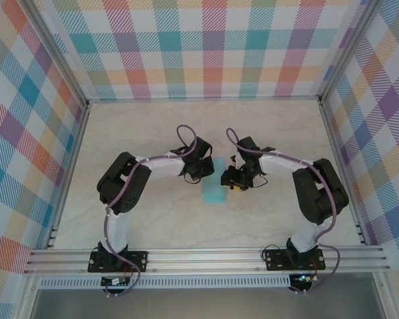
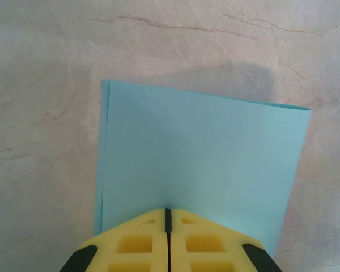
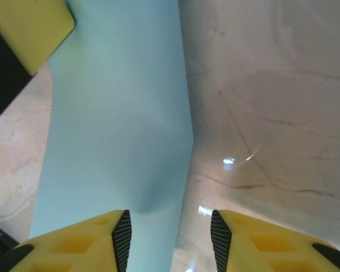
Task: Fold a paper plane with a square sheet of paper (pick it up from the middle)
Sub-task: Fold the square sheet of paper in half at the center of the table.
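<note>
Cyan paper (image 2: pixel 204 153), marbled table (image 1: pixel 153 133), plaid walls (image 1: pixel 213 46)

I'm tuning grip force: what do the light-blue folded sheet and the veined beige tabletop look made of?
Light-blue folded sheet: likely thin matte paper; two layered edges show at one side. Veined beige tabletop: smooth, slightly glossy, with light glints; real stone or printed laminate, cannot tell.

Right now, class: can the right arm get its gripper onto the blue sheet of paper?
Probably yes. The right gripper is open, the edge of the sheet of paper lies between its fingers, and nothing blocks it; the left gripper presses the sheet down.
</note>
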